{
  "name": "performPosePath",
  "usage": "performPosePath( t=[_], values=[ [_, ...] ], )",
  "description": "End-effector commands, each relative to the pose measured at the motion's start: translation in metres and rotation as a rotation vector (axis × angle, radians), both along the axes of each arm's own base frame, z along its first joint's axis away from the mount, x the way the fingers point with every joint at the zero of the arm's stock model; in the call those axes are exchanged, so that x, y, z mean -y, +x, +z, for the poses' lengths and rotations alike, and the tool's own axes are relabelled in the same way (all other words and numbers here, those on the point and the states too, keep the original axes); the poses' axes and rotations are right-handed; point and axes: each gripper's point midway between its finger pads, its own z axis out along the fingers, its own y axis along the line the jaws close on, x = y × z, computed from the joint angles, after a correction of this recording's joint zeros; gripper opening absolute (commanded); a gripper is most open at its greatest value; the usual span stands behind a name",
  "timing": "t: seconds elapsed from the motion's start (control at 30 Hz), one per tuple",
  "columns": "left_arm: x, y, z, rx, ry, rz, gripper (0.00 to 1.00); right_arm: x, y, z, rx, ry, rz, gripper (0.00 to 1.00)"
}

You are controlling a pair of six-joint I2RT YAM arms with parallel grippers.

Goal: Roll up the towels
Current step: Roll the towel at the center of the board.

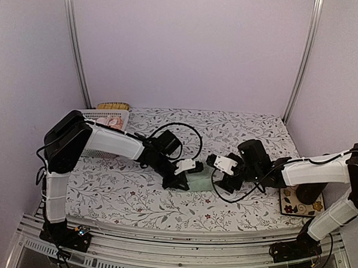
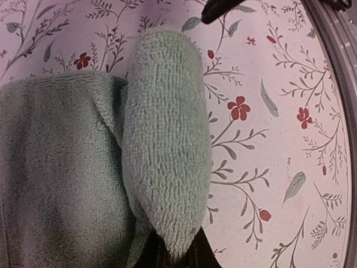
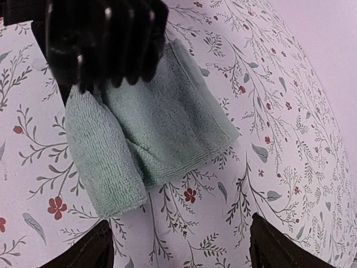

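Note:
A pale mint green towel (image 1: pixel 200 181) lies mid-table, partly rolled. In the left wrist view its rolled edge (image 2: pixel 167 145) stands beside the flat part (image 2: pixel 56 184). My left gripper (image 2: pixel 174 255) is shut on the near end of that roll; the right wrist view shows it (image 3: pixel 100 39) above the towel (image 3: pixel 162 123). My right gripper (image 3: pixel 179 251) is open, its dark fingers (image 3: pixel 83 251) spread over bare cloth just short of the roll's end (image 3: pixel 106 167). It stands right of the towel (image 1: pixel 222 183). The orange-salmon towel (image 1: pixel 112 122) lies in the basket.
A white lattice basket (image 1: pixel 95 114) stands at the back left, with a tan brush-like thing (image 1: pixel 113 106) behind it. A floral mat (image 1: pixel 290 203) carrying a dark round object (image 1: pixel 311 192) sits at the right edge. A flowered tablecloth (image 1: pixel 133 197) covers the table.

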Motion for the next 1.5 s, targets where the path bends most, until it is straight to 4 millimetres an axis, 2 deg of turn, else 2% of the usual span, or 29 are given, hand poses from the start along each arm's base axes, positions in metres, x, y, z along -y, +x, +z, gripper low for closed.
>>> performPosePath(
  t=[0.0, 0.1, 0.27, 0.4, 0.5, 0.63, 1.03, 1.1, 1.27, 1.33, 1.47],
  values=[
    [-0.032, -0.036, -0.044, -0.284, 0.143, 0.009, 0.00, -0.002, 0.006, 0.019, 0.192, -0.023, 0.009, 0.85],
    [-0.031, -0.037, -0.039, -0.360, 0.121, 0.003, 0.00, -0.006, -0.004, 0.015, 0.265, -0.060, 0.070, 0.85],
    [-0.033, -0.032, -0.033, -0.488, 0.091, 0.028, 0.00, -0.022, -0.024, 0.025, 0.417, -0.044, 0.213, 0.84],
    [-0.037, -0.024, -0.043, -0.558, 0.111, 0.082, 0.00, -0.033, -0.038, 0.024, 0.483, -0.031, 0.316, 0.82],
    [-0.040, -0.019, -0.055, -0.607, 0.130, 0.120, 0.00, -0.036, -0.034, 0.009, 0.517, -0.110, 0.333, 0.82],
    [-0.045, -0.012, -0.059, -0.667, 0.112, 0.158, 0.00, -0.040, -0.027, -0.017, 0.532, -0.210, 0.344, 0.82],
    [-0.045, -0.008, -0.059, -0.717, 0.106, 0.169, 0.00, -0.054, -0.009, -0.040, 0.585, -0.305, 0.359, 0.75],
    [-0.045, -0.007, -0.058, -0.716, 0.106, 0.171, 0.00, -0.057, -0.009, -0.044, 0.586, -0.314, 0.369, 0.66],
    [-0.044, -0.007, -0.052, -0.715, 0.088, 0.162, 0.00, -0.058, -0.003, -0.051, 0.570, -0.332, 0.351, 0.38],
    [-0.043, -0.005, -0.048, -0.698, 0.077, 0.160, 0.05, -0.057, -0.002, -0.054, 0.553, -0.336, 0.339, 0.26],
    [-0.045, -0.004, -0.035, -0.638, 0.045, 0.150, 0.19, -0.054, -0.006, -0.059, 0.486, -0.328, 0.331, 0.14]
  ],
)
